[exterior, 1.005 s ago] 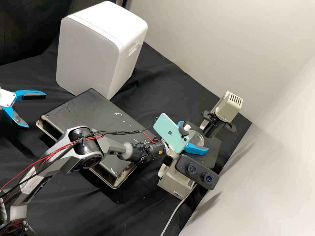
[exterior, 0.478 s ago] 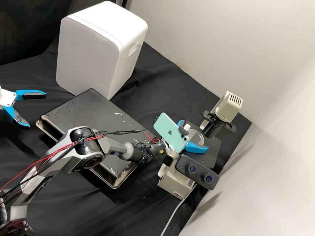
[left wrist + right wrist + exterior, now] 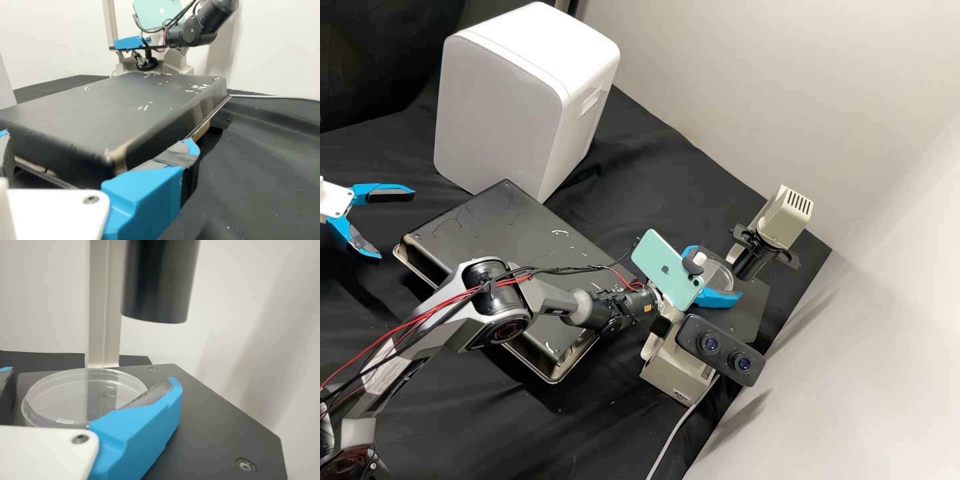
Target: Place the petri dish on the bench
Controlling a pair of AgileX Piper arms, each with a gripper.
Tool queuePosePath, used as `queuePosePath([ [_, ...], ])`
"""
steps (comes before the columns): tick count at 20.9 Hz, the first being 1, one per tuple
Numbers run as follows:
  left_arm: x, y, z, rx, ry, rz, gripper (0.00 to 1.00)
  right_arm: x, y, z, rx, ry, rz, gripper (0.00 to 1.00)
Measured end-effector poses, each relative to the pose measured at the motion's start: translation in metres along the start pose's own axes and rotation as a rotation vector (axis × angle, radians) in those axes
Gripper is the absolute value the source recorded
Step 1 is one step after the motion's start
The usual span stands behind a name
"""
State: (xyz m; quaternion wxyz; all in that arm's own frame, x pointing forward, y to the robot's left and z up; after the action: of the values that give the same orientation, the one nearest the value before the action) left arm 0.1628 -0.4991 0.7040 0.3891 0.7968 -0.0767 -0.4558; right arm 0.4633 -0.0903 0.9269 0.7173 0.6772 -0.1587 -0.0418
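Right hand (image 3: 720,281) straddles petri dish (image 3: 80,395) (near stage (image 3: 210,425) edge).

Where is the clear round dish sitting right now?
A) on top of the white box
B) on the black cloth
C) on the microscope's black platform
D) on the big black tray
C: the petri dish lies flat on the microscope's black platform, just below the dark tube.
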Motion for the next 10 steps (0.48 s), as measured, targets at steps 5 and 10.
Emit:
queuePosePath([
  [5, 0.0009, 0.0005, -0.0006, 0.001, 0.001, 0.002, 1.0, 0.0, -0.0009, -0.0009, -0.005, 0.01, -0.01, 0.0],
  [10, 0.0009, 0.0005, -0.0006, 0.001, 0.001, 0.002, 1.0, 0.0, -0.0018, -0.0018, -0.011, 0.02, -0.019, 0.0],
])
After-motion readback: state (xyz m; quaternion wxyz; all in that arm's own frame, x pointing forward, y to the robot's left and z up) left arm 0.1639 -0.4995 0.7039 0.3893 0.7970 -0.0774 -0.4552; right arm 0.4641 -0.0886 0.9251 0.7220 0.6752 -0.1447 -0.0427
